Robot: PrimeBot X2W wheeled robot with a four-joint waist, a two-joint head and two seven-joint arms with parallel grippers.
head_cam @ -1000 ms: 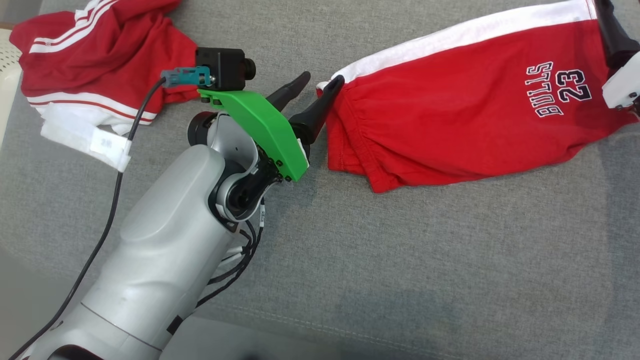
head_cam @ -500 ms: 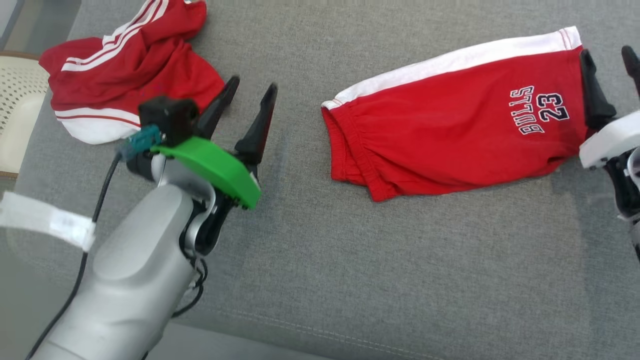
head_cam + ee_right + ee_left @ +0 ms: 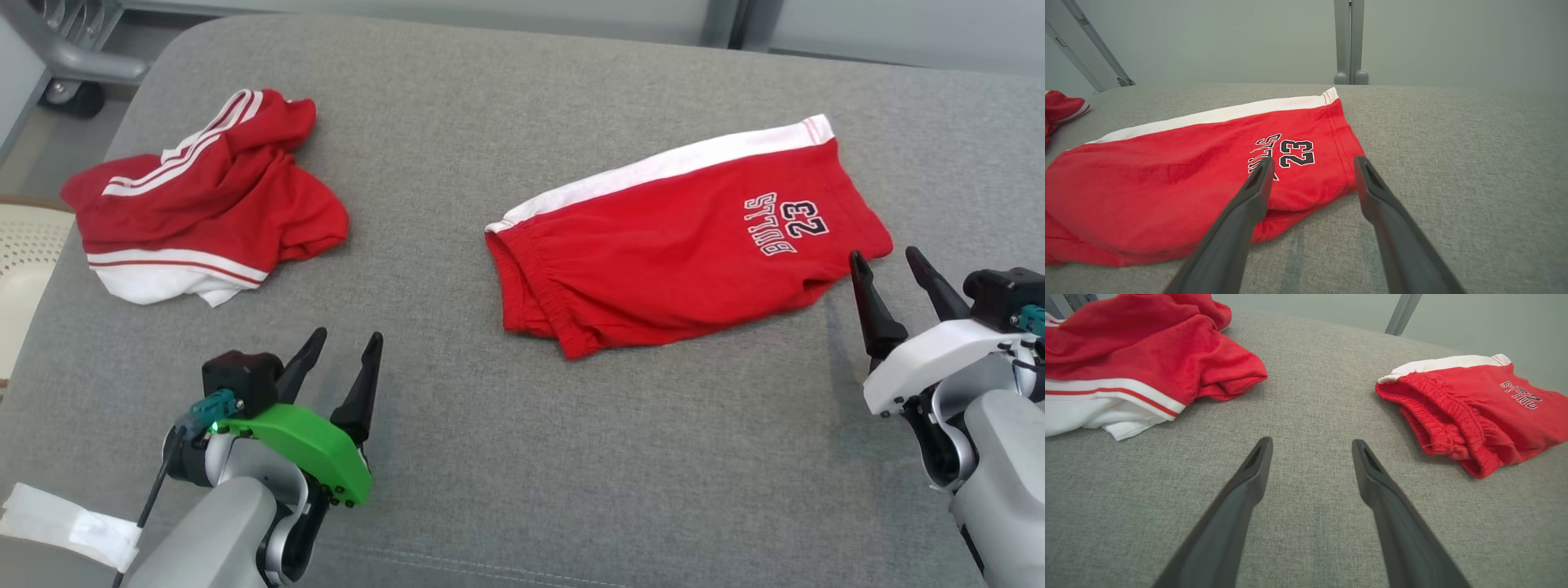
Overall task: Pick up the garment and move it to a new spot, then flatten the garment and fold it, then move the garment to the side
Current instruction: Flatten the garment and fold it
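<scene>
Inspector: Surroundings and obstructions?

Assessor: Everything rests on one grey fabric-covered surface [image 3: 522, 457]. At far left lies a crumpled red garment with white stripes [image 3: 212, 196] [image 3: 1126, 347]. It is well apart from the folded red shorts with white side band and "BULLS 23" print [image 3: 669, 245] [image 3: 1474, 404] [image 3: 1167, 175], which lie right of centre with the waistband toward the left. Off the left edge are a cream perforated basket [image 3: 24, 245] and a black castor [image 3: 73, 98].

Inspector: Pincers?

Assessor: The left pincer [image 3: 347, 335] [image 3: 1311, 443] sits near the front edge, aimed at grey fabric between the two garments. Its fingers are spread wide and it holds nothing. The right pincer [image 3: 884, 255] [image 3: 1313, 161] is at the shorts' leg-hem corner, equally wide. In the right wrist view one finger crosses that corner; contact cannot be told.

Inspector: Changes?

Assessor: A second ago a left fingertip met the waistband end and the right pincer stood at the hem end. Both have since drawn back. The head camera has also lifted, so the shorts' shift in frame is no move of theirs.

Inspector: Count?

Assessor: Two garments, two pincers with two fingers each, one castor.
</scene>
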